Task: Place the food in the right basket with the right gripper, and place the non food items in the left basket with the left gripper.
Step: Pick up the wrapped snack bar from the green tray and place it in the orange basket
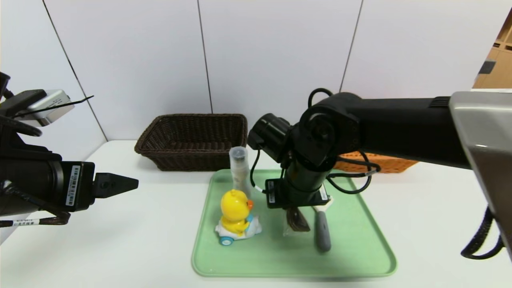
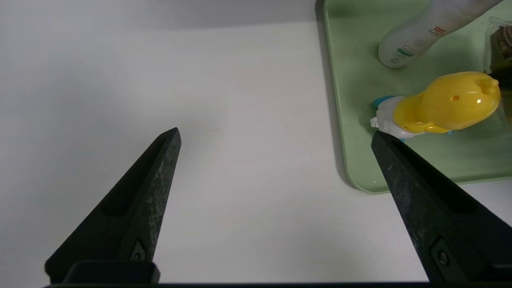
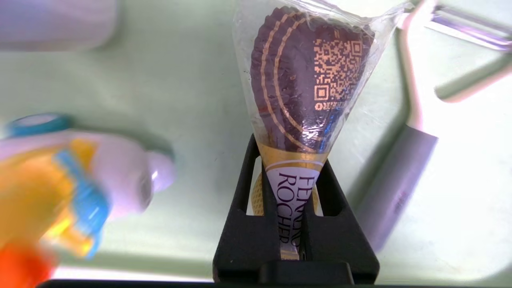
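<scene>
My right gripper [image 3: 290, 160] is shut on the food [image 3: 304, 80], a dark brown snack in clear wrap with a white label, over the green tray [image 1: 360, 248]; it shows below the wrist as the food [image 1: 297, 220]. Beside it lie the grey-handled peeler [image 1: 322, 234], the yellow duck toy [image 1: 237, 216] and the white bottle [image 1: 240, 170]. The orange right basket [image 1: 384, 164] sits behind the arm, mostly hidden. The dark brown left basket [image 1: 192, 140] stands at the back. My left gripper [image 2: 276, 134] hangs open over bare table, left of the tray [image 2: 344, 120].
The white table [image 1: 140, 224] runs out to the left of the tray. A white panelled wall [image 1: 260, 52] closes the back. My right arm [image 1: 380, 124] reaches across above the tray's back right part.
</scene>
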Available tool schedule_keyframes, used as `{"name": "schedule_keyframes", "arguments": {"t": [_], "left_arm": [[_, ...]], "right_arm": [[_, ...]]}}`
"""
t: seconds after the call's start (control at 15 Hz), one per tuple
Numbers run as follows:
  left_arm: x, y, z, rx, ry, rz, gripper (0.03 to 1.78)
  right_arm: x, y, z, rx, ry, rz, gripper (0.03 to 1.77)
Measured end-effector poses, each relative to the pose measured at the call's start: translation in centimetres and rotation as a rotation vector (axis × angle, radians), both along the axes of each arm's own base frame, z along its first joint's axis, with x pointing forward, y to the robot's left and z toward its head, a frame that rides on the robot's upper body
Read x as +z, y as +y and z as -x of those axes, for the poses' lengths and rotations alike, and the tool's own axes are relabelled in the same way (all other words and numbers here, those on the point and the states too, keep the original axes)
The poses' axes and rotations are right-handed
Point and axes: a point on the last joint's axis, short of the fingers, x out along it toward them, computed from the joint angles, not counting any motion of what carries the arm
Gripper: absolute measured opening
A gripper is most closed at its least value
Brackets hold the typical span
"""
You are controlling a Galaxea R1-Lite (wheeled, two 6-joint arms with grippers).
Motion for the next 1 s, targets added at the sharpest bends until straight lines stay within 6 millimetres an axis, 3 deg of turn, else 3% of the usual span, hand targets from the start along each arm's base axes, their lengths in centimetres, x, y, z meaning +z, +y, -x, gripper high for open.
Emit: {"name": "schedule_keyframes", "arguments": {"t": [0.33,0.53,0.8,1.0], "left_arm": [[-0.8,0.0,0.1,-0.004,0.027,-0.013,1.69],[-1.1,0.0,0.0,-0.007,0.040,-0.016,1.69],[-1.5,-0.3,-0.5,-0.010,0.034,-0.015,1.69],[-1.9,-0.5,-0.8,-0.011,0.037,-0.016,1.69]], "right_arm": [[7.2,-2.8,1.6,0.020,-0.219,-0.127,0.18],[11.0,-6.6,-0.1,-0.068,-0.442,-0.151,0.18],[12.9,-13.6,-3.7,-0.262,-0.560,-0.163,0.18],[12.6,-17.8,-6.8,-0.391,-0.614,-0.183,0.18]]}}
